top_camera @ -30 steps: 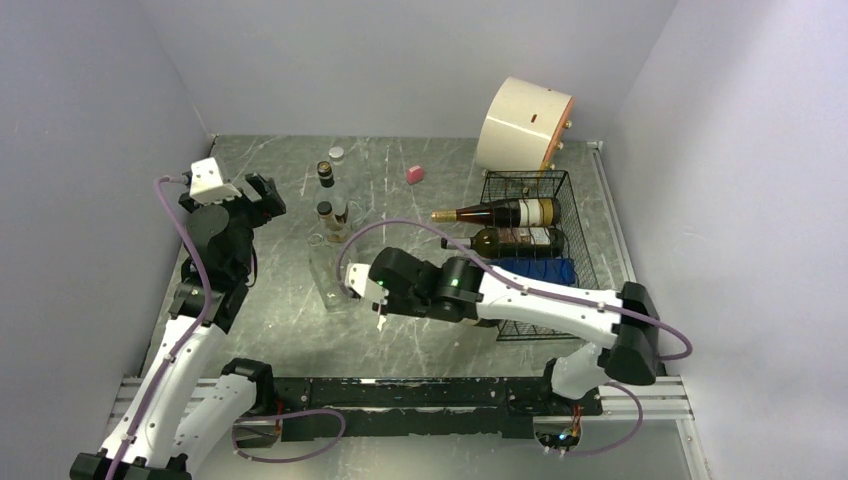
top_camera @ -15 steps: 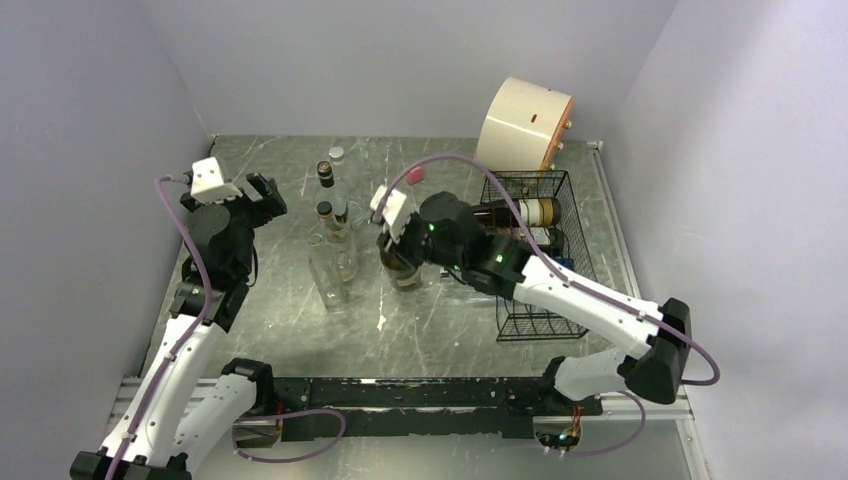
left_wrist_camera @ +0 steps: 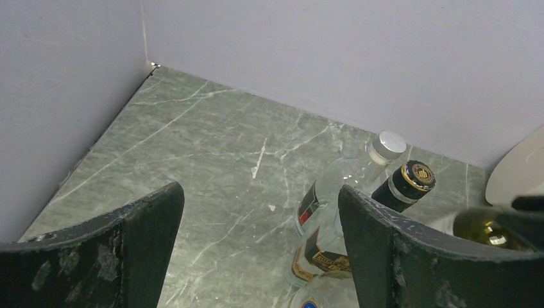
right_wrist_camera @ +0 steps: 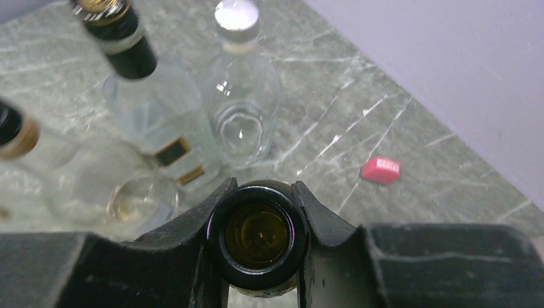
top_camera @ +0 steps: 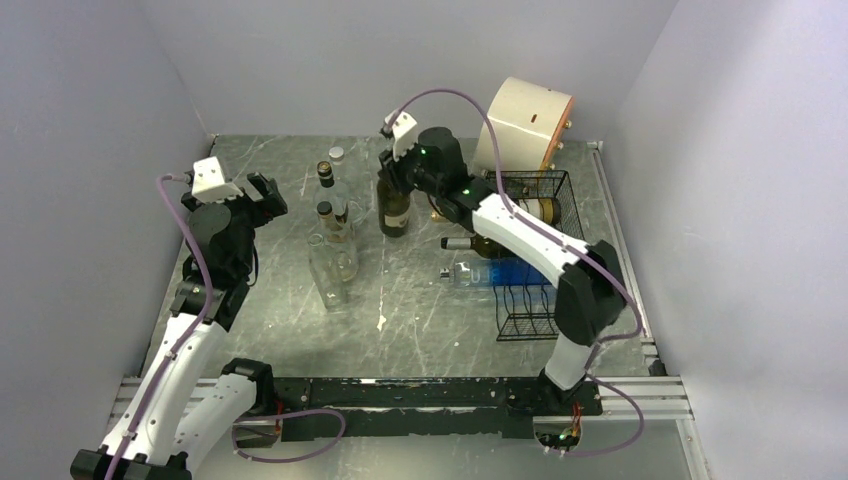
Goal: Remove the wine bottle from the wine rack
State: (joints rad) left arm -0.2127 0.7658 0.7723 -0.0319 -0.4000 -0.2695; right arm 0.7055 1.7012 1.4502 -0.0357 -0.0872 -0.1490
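My right gripper (top_camera: 390,183) is shut on the neck of a dark wine bottle (top_camera: 393,214), which is being carried upright over the back middle of the table, left of the black wire wine rack (top_camera: 525,174). In the right wrist view the jaws (right_wrist_camera: 261,189) clamp both sides of the bottle's open mouth (right_wrist_camera: 260,234). A brown bottle with a white label (top_camera: 530,211), a dark bottle (top_camera: 495,242) and a clear blue-labelled bottle (top_camera: 488,272) lie on the rack. My left gripper (top_camera: 264,194) is open and empty at the far left, and it shows in its own wrist view (left_wrist_camera: 256,244).
A cluster of clear upright bottles (top_camera: 335,235) stands just left of the held bottle; they also show in the wrist views (right_wrist_camera: 238,102) (left_wrist_camera: 385,154). A cream drum (top_camera: 525,125) sits behind the rack. A small pink block (right_wrist_camera: 380,170) lies on the table near the back wall.
My right arm has swung from low at mid-table up and toward the back, carrying the dark bottle upright away from the rack. The left arm has not moved.
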